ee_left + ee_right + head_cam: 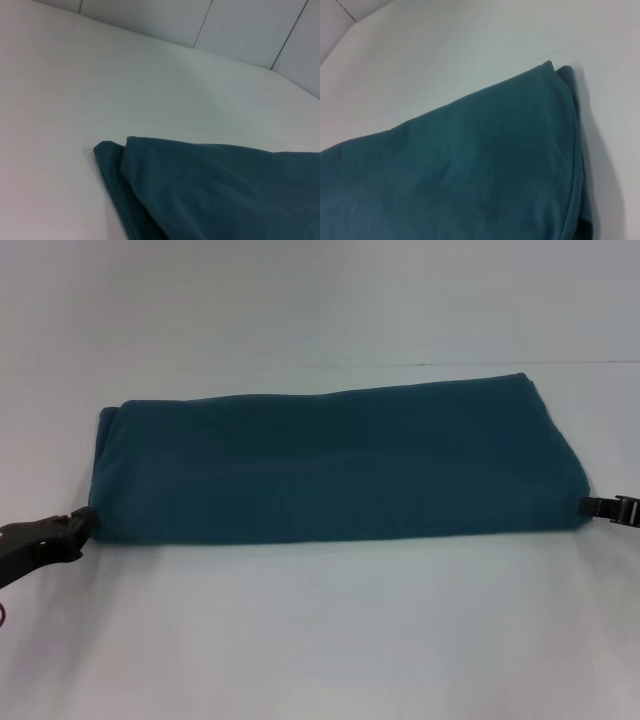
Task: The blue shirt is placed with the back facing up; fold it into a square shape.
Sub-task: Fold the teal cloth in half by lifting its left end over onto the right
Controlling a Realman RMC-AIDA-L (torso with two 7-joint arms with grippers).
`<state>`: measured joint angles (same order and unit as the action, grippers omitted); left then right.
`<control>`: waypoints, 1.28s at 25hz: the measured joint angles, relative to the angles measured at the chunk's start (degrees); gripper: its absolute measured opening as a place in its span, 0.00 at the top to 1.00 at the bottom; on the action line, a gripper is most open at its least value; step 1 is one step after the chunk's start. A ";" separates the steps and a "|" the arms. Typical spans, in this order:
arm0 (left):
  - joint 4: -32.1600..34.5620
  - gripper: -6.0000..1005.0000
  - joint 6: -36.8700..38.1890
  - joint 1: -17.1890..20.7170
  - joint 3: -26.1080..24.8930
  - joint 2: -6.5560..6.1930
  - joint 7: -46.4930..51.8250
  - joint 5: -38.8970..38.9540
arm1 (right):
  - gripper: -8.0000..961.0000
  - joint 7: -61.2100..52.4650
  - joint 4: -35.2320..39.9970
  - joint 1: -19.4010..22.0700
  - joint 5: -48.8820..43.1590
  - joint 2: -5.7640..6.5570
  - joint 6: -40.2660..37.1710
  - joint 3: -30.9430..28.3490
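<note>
The blue shirt (pixel 335 465) lies on the white table as a long folded band running left to right, its layers stacked. My left gripper (pixel 84 524) sits low at the band's near left corner, touching the cloth's edge. At the near right corner my right gripper (pixel 592 506) meets the edge the same way. In the left wrist view the blue shirt (pixel 215 192) shows a far corner with two layers stepped. From the right wrist, the blue shirt (pixel 470 170) fills most of the picture, its far corner lying flat on the table.
The white table (pixel 320 640) spreads wide around the shirt, with bare surface in front and behind. A pale panelled wall (pixel 240 30) rises behind the table's far edge.
</note>
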<state>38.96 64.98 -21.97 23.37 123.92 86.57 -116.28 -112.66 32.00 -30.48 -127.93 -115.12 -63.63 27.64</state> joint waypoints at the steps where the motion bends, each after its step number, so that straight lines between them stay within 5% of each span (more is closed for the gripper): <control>1: -0.02 0.97 0.00 0.00 0.00 0.00 0.00 0.00 | 0.82 0.01 -0.03 -0.06 -0.04 0.00 0.00 0.13; 7: -0.03 0.96 0.07 -0.01 0.00 0.00 0.00 0.00 | 0.99 0.28 -0.09 -0.10 -0.06 -0.01 0.00 0.52; 32: 2.27 0.95 2.88 1.53 -0.61 0.09 0.97 0.25 | 0.91 0.48 0.53 2.44 0.59 0.58 -0.53 -1.88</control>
<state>41.23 67.86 -20.44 22.76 124.02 87.54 -116.02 -112.18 32.53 -28.04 -127.34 -114.54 -64.16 25.76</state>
